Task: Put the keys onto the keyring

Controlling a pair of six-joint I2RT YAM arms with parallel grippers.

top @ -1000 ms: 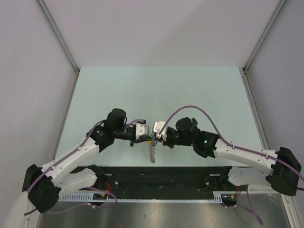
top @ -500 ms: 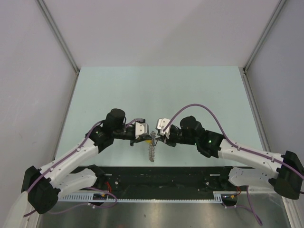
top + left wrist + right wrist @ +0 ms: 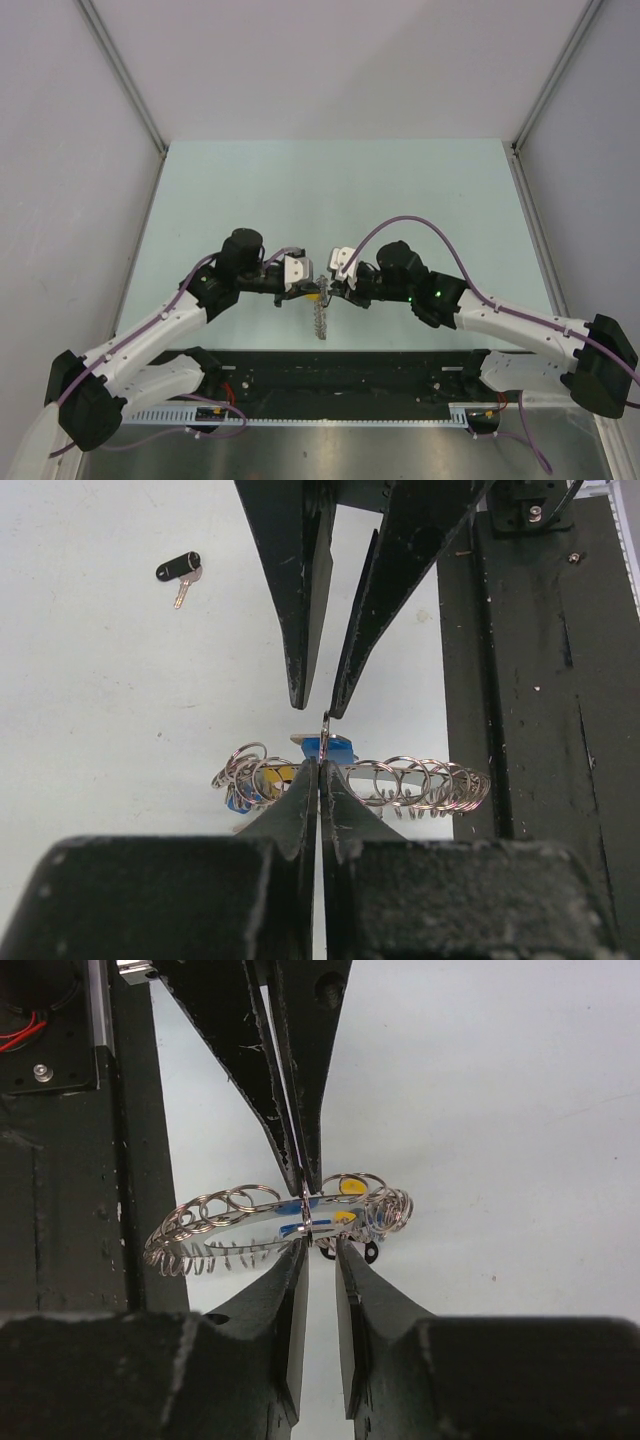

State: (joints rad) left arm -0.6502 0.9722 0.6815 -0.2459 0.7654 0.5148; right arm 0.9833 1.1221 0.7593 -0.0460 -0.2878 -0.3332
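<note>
The keyring [image 3: 410, 780] is a flat grey metal ring edged with many small wire loops. It hangs between both grippers in the top view [image 3: 320, 320]. Blue [image 3: 336, 747] and yellow [image 3: 276, 774] keys hang on it. My left gripper [image 3: 320, 766] is shut on a thin wire loop of the keyring. My right gripper [image 3: 320, 1252] faces it tip to tip, its jaws slightly apart, with the loop against its left finger. A loose black key [image 3: 180, 567] lies on the table beyond.
The black base rail [image 3: 540, 730] runs along the near table edge, right beside the hanging keyring. The pale green table [image 3: 330, 190] stretches away behind the grippers, with white walls on three sides.
My right arm has shifted slightly and its gripper has edged closer to the left gripper. The left gripper has held still with the keyring.
</note>
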